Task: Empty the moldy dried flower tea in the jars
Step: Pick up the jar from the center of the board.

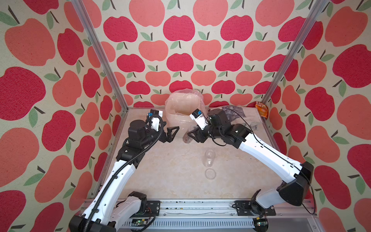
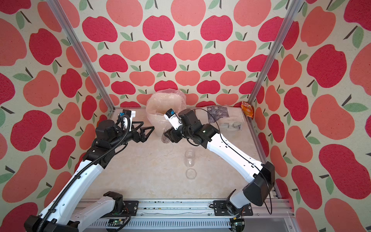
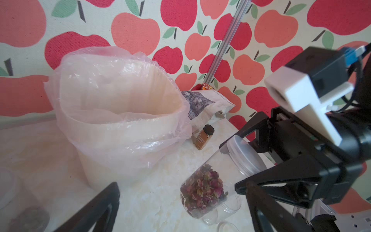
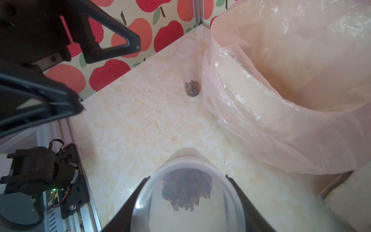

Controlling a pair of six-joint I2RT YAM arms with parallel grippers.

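My right gripper point(image 4: 187, 177) is shut on the lidded end of a clear jar point(image 3: 212, 176). That jar tilts in front of the bin with dried flower tea point(image 3: 202, 188) piled at its low end. In both top views it shows at the right gripper point(image 1: 190, 135) point(image 2: 167, 135). My left gripper point(image 1: 170, 132) point(image 3: 180, 211) stands open and empty just left of it. A second jar point(image 1: 209, 158) point(image 2: 189, 158) lies open on the table, its lid point(image 1: 210, 173) beside it. A third closed jar point(image 4: 190, 76) with tea stands by the bin.
A white bin point(image 1: 180, 104) point(image 3: 120, 116) lined with a thin plastic bag stands at the back middle. An amber jar with a black cap point(image 3: 203, 137) is just right of it. A grey printed bag point(image 1: 233, 113) and an orange packet point(image 1: 262, 109) lie at the back right.
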